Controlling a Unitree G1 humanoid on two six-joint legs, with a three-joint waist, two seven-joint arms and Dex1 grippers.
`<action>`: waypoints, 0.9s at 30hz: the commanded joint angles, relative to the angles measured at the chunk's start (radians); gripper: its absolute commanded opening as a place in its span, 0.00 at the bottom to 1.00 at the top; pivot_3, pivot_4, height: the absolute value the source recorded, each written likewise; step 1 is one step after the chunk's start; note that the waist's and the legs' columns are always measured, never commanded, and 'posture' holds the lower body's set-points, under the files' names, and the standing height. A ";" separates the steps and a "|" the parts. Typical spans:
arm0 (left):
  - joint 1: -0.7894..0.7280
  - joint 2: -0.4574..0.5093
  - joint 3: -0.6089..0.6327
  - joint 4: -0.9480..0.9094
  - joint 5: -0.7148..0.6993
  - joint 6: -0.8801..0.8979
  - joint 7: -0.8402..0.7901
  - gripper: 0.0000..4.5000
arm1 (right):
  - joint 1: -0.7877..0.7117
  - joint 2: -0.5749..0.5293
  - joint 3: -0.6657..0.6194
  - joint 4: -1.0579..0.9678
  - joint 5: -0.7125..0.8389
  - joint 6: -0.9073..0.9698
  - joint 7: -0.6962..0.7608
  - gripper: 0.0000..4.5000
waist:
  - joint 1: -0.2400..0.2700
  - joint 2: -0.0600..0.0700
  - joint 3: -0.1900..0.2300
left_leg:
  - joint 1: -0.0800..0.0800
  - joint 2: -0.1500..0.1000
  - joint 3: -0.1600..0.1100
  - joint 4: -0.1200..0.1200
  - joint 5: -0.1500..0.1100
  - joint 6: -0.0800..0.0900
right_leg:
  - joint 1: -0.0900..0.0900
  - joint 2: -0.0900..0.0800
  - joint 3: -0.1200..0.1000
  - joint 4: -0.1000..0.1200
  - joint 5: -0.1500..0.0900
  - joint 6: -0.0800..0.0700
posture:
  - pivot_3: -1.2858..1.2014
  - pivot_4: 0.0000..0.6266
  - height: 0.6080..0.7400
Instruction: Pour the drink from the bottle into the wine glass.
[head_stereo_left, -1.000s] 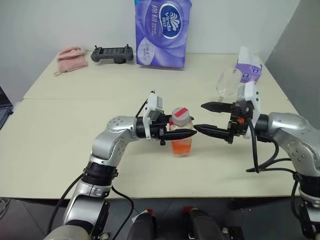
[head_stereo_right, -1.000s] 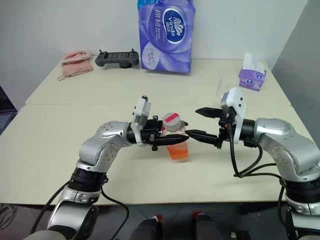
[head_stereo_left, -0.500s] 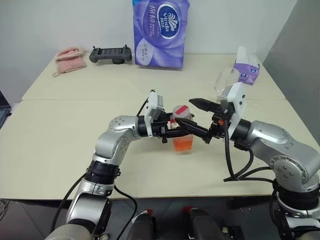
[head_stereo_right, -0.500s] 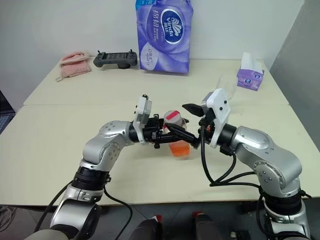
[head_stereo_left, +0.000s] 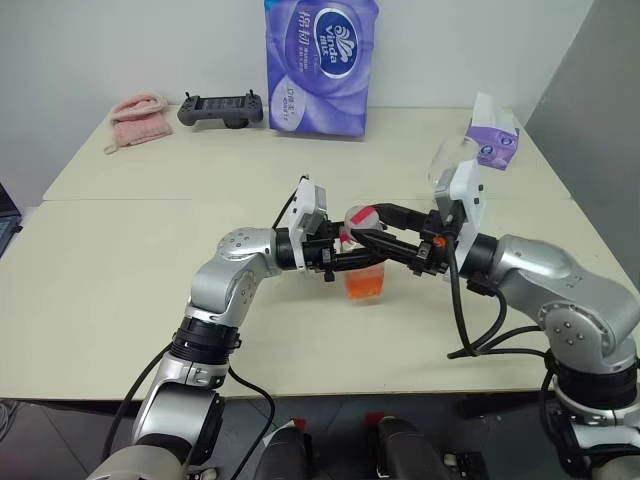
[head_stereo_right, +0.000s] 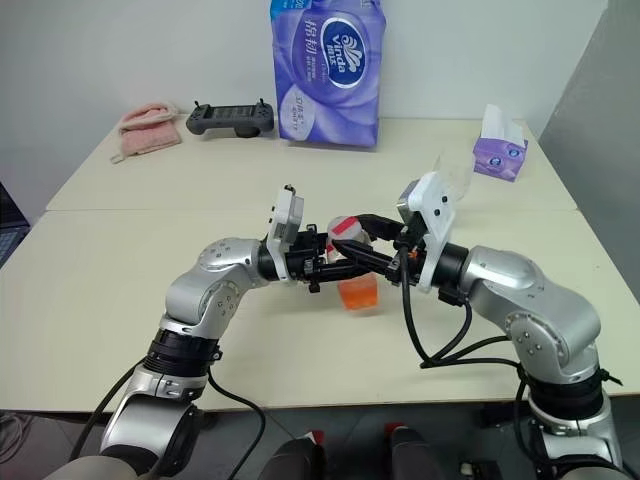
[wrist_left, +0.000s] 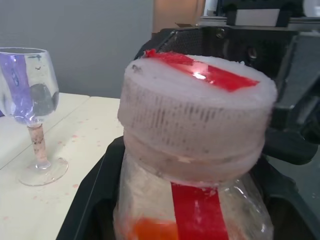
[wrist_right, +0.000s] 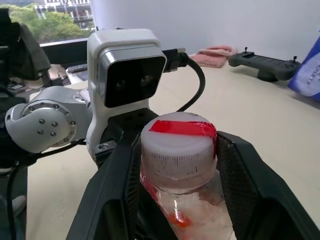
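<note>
Your left gripper (head_stereo_left: 352, 262) is clamping the small clear squarish plastic bottle (head_stereo_left: 363, 262) with the red-and-white label strip by its body, holding it upright above the middle of the pale table (head_stereo_left: 120, 290), orange-red drink (head_stereo_left: 364, 284) sitting low inside. Your right gripper (head_stereo_left: 385, 233) is straddling the ribbed whitish cap (wrist_right: 178, 143), black fingers (wrist_right: 120, 187) just beside it; I cannot tell if they're biting. Twisting now risks the bottle slipping and drink slopping. The clear stemmed wine glass (head_stereo_left: 447, 165) is standing behind your right arm near the table's right edge, so a swinging elbow could topple it. Open tabletop is lying leftward.
</note>
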 joint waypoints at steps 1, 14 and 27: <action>-0.013 0.012 -0.007 -0.078 -0.050 0.022 -0.051 0.48 | -0.100 -0.102 0.021 0.156 -0.038 -0.100 0.262 0.41 | 0.000 0.000 0.000 | 0.000 0.000 0.000 0.000 0.000 0.000 | 0.000 0.000 0.000 0.000 0.000 0.000 | 0.52 0.24 1.00; -0.019 0.010 0.000 -0.061 -0.041 0.018 -0.041 0.48 | 0.005 -0.217 -0.112 0.123 -0.009 -0.054 0.259 0.86 | 0.013 0.000 0.000 | -0.002 0.000 -0.002 0.000 0.000 0.000 | 0.000 -0.003 -0.001 -0.001 0.000 0.000 | 0.52 0.24 1.00; -0.031 -0.015 0.004 -0.037 -0.026 0.005 -0.023 0.48 | 0.030 0.072 -0.050 -0.104 0.001 0.011 -0.169 0.86 | -0.001 0.001 0.000 | 0.001 0.001 0.000 0.000 0.001 0.000 | 0.000 0.001 0.000 0.001 0.000 0.001 | 0.52 0.24 1.00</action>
